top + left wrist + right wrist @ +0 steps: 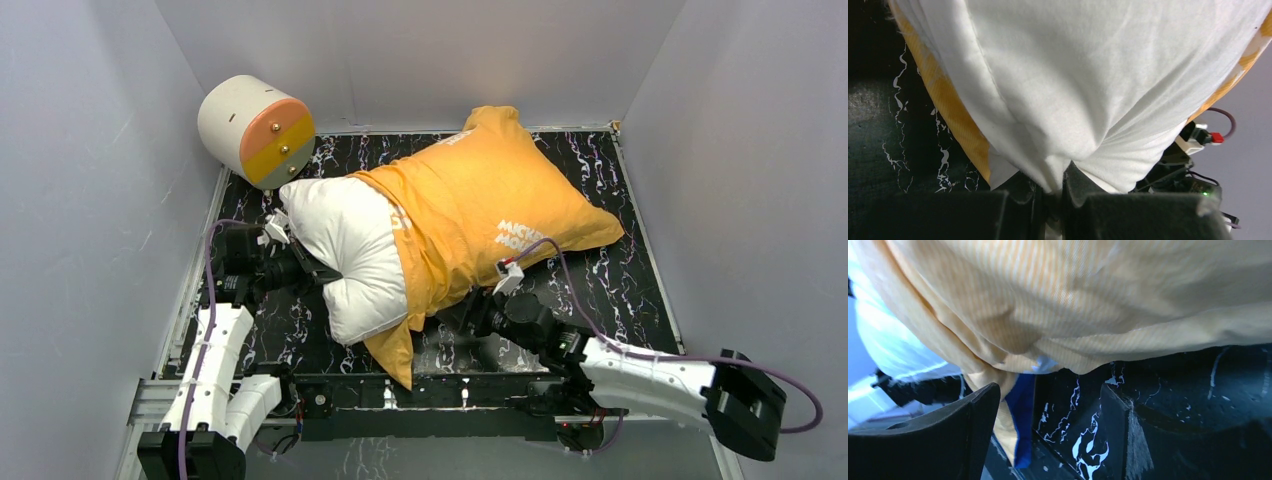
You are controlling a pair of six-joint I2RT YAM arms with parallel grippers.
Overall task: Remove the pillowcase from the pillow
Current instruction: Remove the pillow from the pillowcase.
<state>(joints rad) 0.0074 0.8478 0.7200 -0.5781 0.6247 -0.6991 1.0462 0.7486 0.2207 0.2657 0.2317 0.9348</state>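
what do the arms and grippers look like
The left arm and right arm have white shells, black joints and black motor blocks. A purple cable loops along each to a white plug near the wrist; the right plug has a red tab. The left gripper and right gripper have matte black, wedge-shaped fingers.

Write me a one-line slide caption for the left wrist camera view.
Left gripper pinching a fold of the white pillow, orange pillowcase edging it, above the black marbled table.
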